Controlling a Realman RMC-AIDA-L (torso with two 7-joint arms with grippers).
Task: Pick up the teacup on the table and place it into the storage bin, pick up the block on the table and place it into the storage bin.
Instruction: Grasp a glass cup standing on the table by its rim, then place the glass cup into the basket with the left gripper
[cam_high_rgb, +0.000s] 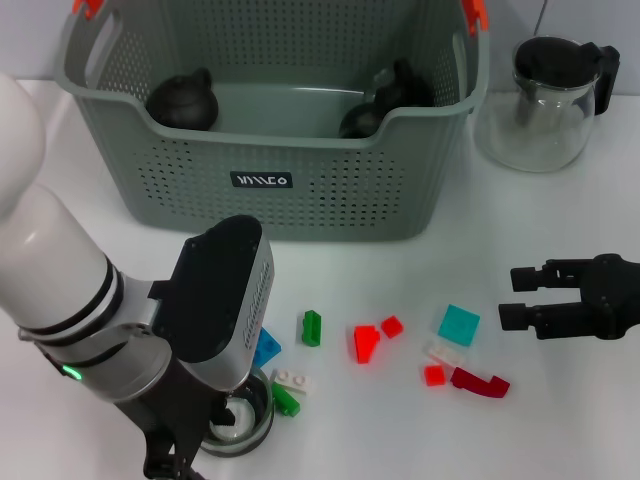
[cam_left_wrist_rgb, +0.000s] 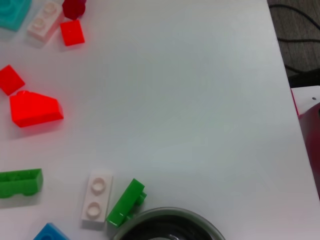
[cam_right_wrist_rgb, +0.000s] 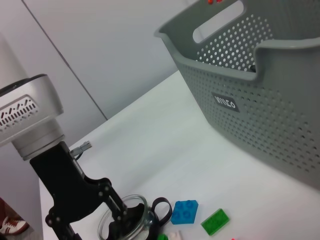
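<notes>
In the head view, my left pincer (cam_high_rgb: 235, 425) was low at the near edge of the desk (cam_high_rgb: 400, 270), right over the glass teacup (cam_high_rgb: 243, 415), and I judged the step in hand was grasping this cup; from here I could not tell how its fingers stood. The right pincer (cam_high_rgb: 512, 296) waited open and empty at the right side, well apart from the cup. The storage bin (cam_high_rgb: 280, 190) stood at the far side of the desk with two dark round things (cam_high_rgb: 183, 100) already inside, and one glass pitcher (cam_high_rgb: 548, 100) stood to its right. I counted about ten blocks (cam_high_rgb: 365, 342) loose between the two arms. In the left wrist view, only the rim of the teacup showed, with a green block (cam_left_wrist_rgb: 125, 201) touching it or nearly so, therefore I judged the lift should go straight up so the cup would not drag this block. In the right wrist view, the fingers (cam_right_wrist_rgb: 112, 202) of the left pincer stood spread around the cup's rim, one outside and one seemingly inside, not closed yet; I would close gently, because thin glass can slip.
</notes>
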